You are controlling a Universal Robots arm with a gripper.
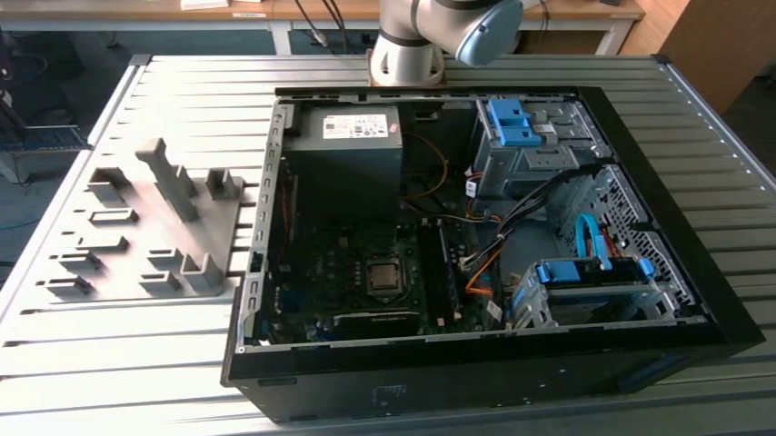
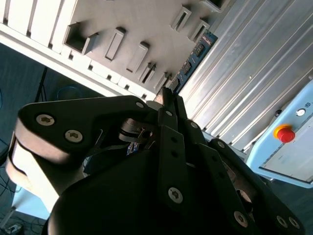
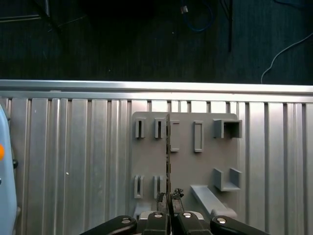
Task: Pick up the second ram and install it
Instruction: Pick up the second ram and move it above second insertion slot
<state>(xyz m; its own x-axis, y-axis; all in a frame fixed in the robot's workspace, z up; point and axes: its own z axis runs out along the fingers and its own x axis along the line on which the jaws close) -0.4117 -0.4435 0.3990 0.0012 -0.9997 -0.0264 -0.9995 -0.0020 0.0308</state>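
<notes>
Now | gripper (image 3: 168, 201) is pinching the memory stick (image 3: 168, 156) by one end, fingers pressing together on it in both wrist views | stick is hanging edge-on over the grey holder block (image 3: 186, 166), crossing its two rows of slots | open computer case (image 1: 401, 363) is lying beside the block on the slatted table (image 1: 73, 363)

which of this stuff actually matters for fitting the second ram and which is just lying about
For the job:
second ram, gripped in the shut claw
computer case, lying open

Lying about:
grey holder block
red button
slatted table
</notes>
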